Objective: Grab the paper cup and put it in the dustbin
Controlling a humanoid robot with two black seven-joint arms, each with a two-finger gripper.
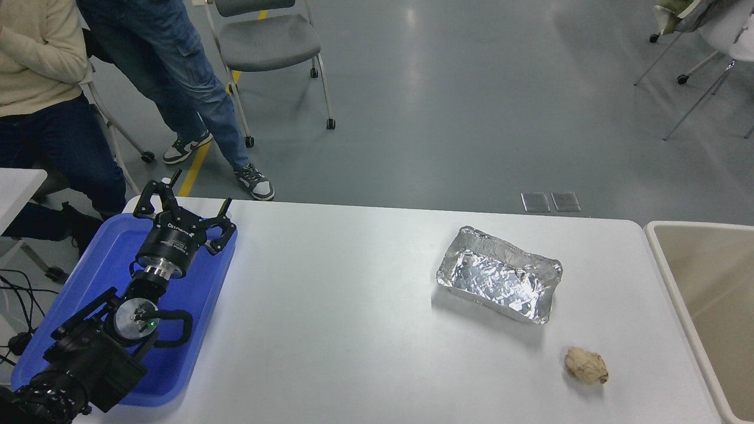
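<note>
No paper cup shows anywhere in the head view. The dustbin (671,277), beige with a thick pale rim, stands at the table's right end, cut off by the picture's edge; the part of its inside that shows holds nothing. My left gripper (181,203) is parked over the blue plastic tray at the far left, its fingers spread open and empty. My right arm and gripper are out of view.
A crinkled silver foil tray (499,274) sits right of centre on the white table (341,330). A crumpled tan paper ball (585,365) lies near the front right. The blue tray (112,253) lies at the left edge. Two people (41,88) and chairs are beyond the table's far side.
</note>
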